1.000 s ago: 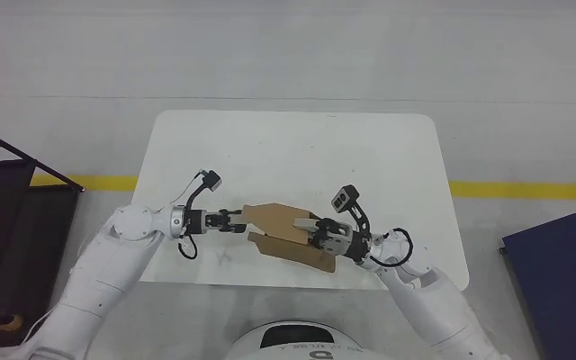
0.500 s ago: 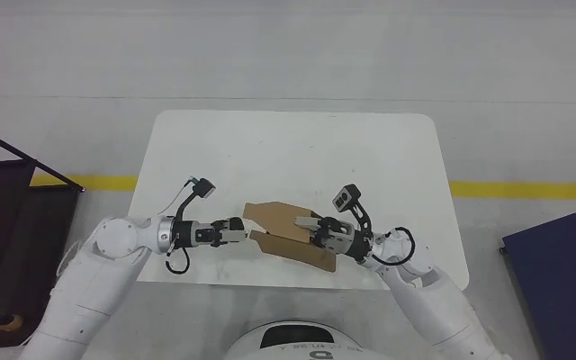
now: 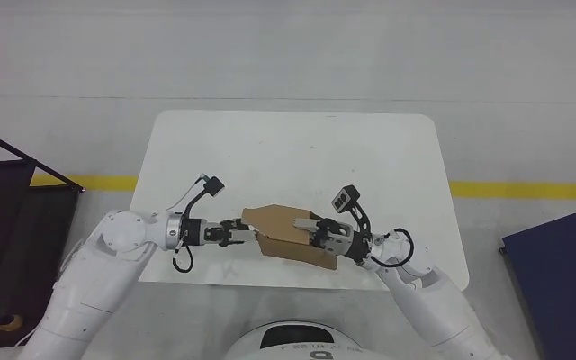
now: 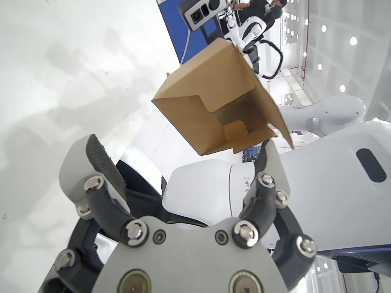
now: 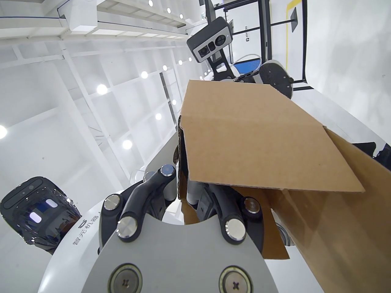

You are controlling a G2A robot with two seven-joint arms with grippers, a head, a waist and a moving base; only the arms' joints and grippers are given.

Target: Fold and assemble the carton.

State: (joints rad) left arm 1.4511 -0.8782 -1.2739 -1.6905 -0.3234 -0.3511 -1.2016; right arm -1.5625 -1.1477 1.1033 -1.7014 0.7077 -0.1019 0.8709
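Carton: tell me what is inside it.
Through the carton's open end, only bare cardboard walls and an inner flap show. The far interior is covered by its own panels.

The brown cardboard carton (image 3: pixel 286 230), partly folded into a box with its left end open and flaps loose, hangs lengthwise over the desk's (image 3: pixel 288 144) near part, gripped by the right tool (image 3: pixel 316 236).

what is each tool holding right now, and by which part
The right tool is shut on the carton, pinching the wall at the end nearest that arm. The left tool is open at the far end, holding nothing.
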